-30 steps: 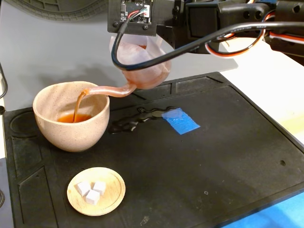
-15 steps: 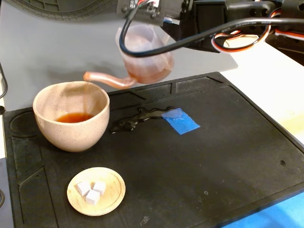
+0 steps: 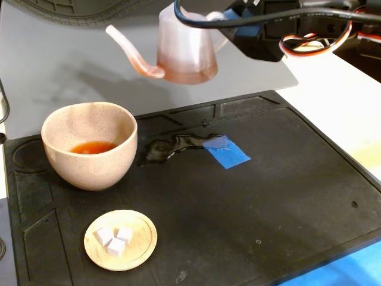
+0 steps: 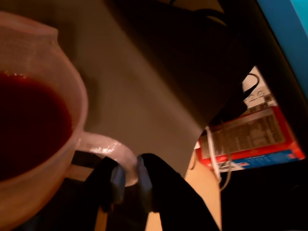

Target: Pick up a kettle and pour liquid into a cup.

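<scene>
Gripping kettle [image 3: 184, 50]; no readable writing.

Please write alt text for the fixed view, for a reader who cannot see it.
The gripper holds a pink kettle in the air above a black mat. On the mat stand a speckled cup holding some reddish liquid, a small spill and a wooden saucer of white cubes.

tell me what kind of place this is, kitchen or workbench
Most likely a hobby workbench, not a kitchen: a black compartmented work mat covers the table, marked with blue tape, and loose servo wires hang off the arm holding the kettle.
</scene>
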Controlling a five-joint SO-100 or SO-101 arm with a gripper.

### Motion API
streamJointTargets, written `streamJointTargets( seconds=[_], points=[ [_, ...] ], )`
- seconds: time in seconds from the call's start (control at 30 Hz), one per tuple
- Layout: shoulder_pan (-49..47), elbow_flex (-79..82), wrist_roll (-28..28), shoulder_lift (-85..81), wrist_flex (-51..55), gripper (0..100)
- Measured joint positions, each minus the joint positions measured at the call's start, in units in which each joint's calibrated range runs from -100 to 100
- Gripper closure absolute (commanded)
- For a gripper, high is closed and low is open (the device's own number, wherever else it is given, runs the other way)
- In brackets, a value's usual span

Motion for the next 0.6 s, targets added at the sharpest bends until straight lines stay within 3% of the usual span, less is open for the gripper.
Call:
streamJointTargets(
  seconds=[0.13, 0.6],
  points=[
    [1.4, 4.5, -1.0, -5.5, 4.8, 99],
    [4.0, 31.1, -2.4, -12.6, -10.8, 99]
  ],
)
